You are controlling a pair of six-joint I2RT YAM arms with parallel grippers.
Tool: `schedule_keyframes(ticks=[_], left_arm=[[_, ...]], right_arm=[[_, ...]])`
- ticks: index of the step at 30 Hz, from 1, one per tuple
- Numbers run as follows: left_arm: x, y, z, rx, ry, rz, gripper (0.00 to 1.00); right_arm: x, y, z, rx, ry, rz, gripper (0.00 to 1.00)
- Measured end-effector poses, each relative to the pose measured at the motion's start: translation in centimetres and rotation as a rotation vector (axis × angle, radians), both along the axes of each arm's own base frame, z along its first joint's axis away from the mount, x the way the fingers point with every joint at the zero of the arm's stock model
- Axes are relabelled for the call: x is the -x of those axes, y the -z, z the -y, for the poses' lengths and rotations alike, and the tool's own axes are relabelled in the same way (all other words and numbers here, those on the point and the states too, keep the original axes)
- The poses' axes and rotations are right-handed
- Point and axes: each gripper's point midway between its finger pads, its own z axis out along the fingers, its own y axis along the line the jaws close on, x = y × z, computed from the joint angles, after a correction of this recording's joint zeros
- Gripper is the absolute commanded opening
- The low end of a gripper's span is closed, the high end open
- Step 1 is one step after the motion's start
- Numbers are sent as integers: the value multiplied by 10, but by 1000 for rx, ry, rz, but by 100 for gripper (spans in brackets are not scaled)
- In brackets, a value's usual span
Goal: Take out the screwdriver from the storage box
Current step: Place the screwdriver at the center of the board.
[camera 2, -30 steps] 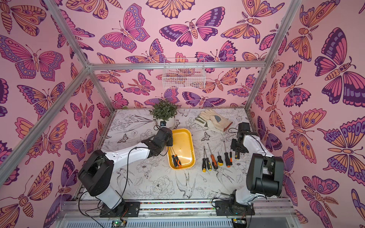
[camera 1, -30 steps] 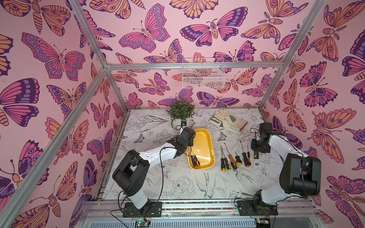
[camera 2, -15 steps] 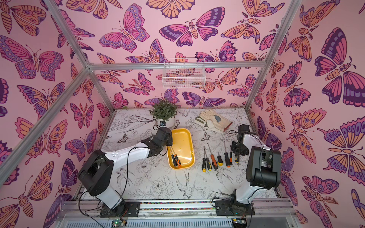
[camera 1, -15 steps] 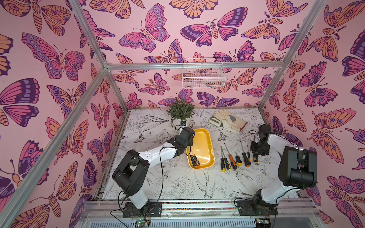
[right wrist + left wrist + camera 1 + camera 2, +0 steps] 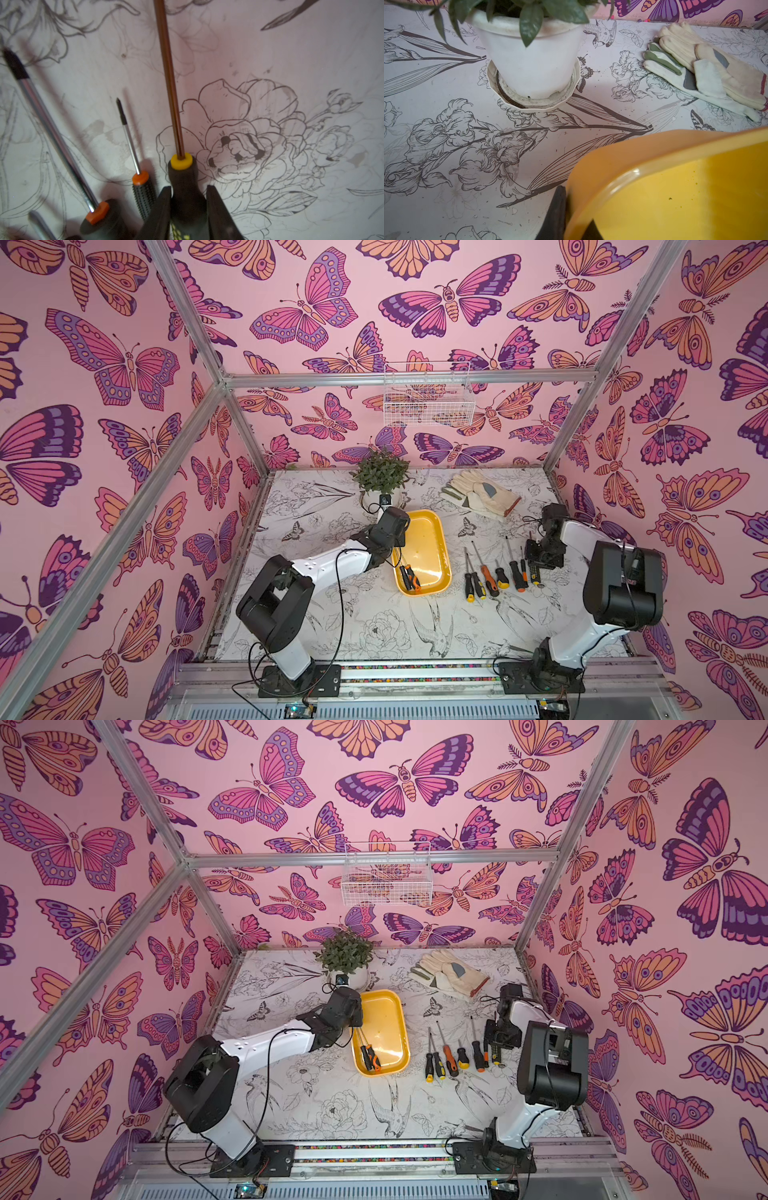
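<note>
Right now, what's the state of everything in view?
storage box, rim pinched by left tool
two screwdrivers, lying inside the storage box, at a near corner
right tool, shut on yellow-collared screwdriver
other screwdrivers, lying in a row on table
gloves, lying stacked
plant, upright

Shallow yellow plastic tray [image 5: 612,158] rim pinched between black jaws at five o'clock, white plastic plant pot [image 5: 529,62] at twelve, cream work gloves [image 5: 708,70] at two
</note>
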Motion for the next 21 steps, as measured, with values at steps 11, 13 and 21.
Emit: schedule_keyframes(ticks=[11,13,21], left_arm=[[0,0,1,3,5,-3,0],[0,0,1,4,5,-3,0],[0,0,1,3,5,-3,0]], right_arm=[[0,0,-1,-3,-6,-1,27],[-1,0,-1,-4,-6,-1,30],[-1,0,-3,-15,-7,2,41]])
